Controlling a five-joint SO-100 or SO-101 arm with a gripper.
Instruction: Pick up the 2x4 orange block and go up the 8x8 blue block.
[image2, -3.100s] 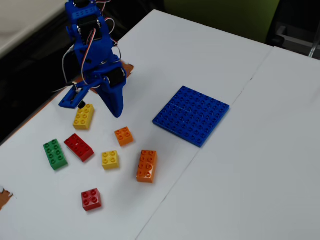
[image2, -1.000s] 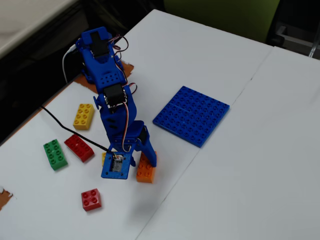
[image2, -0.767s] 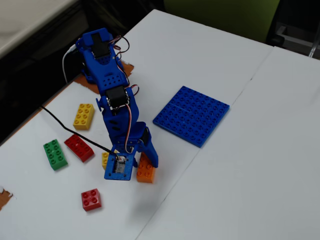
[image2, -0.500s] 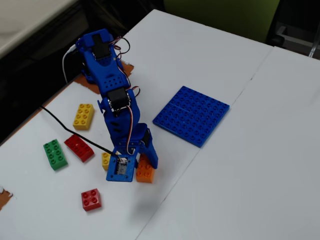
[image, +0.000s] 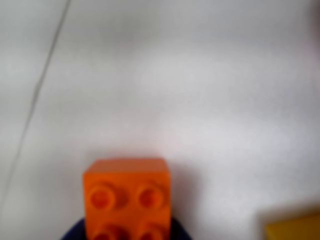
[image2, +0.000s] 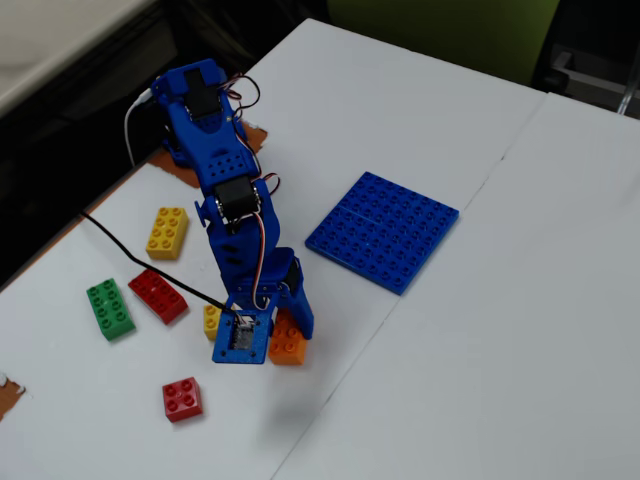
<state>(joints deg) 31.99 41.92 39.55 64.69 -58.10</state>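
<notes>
**Gripper lowered over the orange brick, well apart from the blue baseplate**

In the fixed view, the blue arm's gripper (image2: 283, 335) is seen bent down onto the white table (image2: 480, 330), directly over the oblong orange plastic studded brick (image2: 287, 343), of which only the lower end shows beside the wrist plate. The fingers are closed on the brick. In the wrist view, the brick's end (image: 127, 195) is seen blurred at the bottom edge, with four studs visible and dark blue parts on either side. The large flat square blue studded baseplate (image2: 384, 230) lies well apart, up and to the right. A small yellow brick (image2: 212, 319) is partly hidden just left of the wrist.
</notes>
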